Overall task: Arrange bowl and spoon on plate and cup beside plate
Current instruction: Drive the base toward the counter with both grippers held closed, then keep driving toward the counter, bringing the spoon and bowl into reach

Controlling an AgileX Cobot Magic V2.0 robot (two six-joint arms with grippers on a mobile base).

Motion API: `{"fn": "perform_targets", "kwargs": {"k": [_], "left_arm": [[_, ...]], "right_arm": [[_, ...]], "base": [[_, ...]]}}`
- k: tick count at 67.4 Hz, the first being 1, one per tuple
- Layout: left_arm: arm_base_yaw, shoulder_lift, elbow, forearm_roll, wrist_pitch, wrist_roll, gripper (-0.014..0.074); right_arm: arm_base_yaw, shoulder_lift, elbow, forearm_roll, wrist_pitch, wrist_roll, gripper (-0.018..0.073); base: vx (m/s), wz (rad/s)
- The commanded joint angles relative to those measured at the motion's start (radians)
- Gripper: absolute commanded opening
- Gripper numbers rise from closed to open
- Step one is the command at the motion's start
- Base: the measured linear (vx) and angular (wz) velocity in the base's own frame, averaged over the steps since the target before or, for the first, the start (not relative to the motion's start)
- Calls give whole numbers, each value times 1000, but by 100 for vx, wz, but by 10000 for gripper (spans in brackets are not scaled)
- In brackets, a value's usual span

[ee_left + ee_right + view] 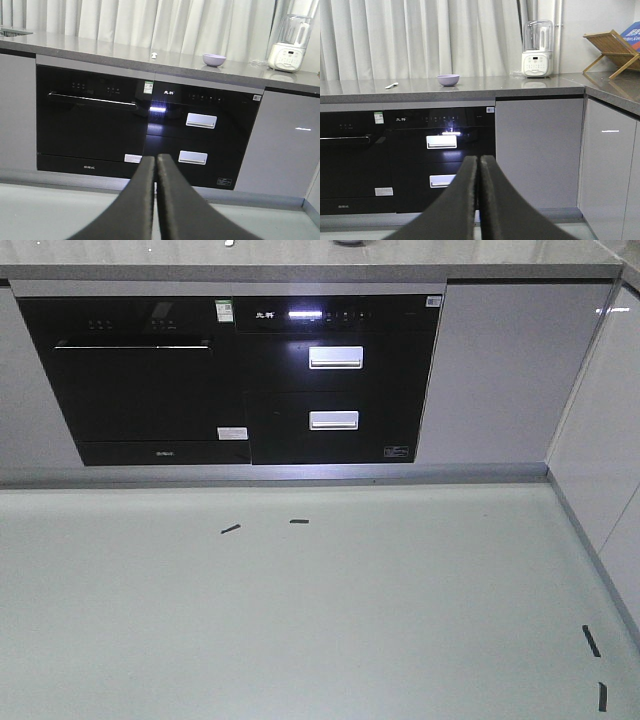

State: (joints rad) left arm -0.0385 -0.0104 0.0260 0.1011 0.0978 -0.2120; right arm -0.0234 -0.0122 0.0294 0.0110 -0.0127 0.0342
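Note:
A lavender bowl [448, 79] stands upright on the grey countertop [485, 86], also seen as the bowl [214, 59] in the left wrist view. A small pale spoon [391, 85] lies on the counter left of it; the spoon [154, 54] is tiny in the left wrist view. The plate and the cup are out of view. My left gripper [155, 159] is shut with nothing in it, a little higher than and in front of the counter. My right gripper [479, 159] is likewise shut and empty, well short of the counter.
A white blender [537, 48] stands on the counter right of the bowl, a wooden dish rack [612, 52] on the side counter. Below are a black oven [135, 380] and black drawer unit [335, 380]. Pale floor [300, 610] with tape marks lies ahead. Curtains hang behind.

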Motion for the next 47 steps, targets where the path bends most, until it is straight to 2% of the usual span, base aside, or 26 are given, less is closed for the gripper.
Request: {"fn": "perform_targets", "kwargs": {"k": [1,47], "left_arm": [[0,-14,21,-8,-80,0,-6],[0,-14,21,-8,-80,0,-6]], "right_arm": [[2,-9,8,-5,-76,-5,-4],[2,-9,8,-5,-76,-5,-4]], "base": [[11,0],[13,1]]}}
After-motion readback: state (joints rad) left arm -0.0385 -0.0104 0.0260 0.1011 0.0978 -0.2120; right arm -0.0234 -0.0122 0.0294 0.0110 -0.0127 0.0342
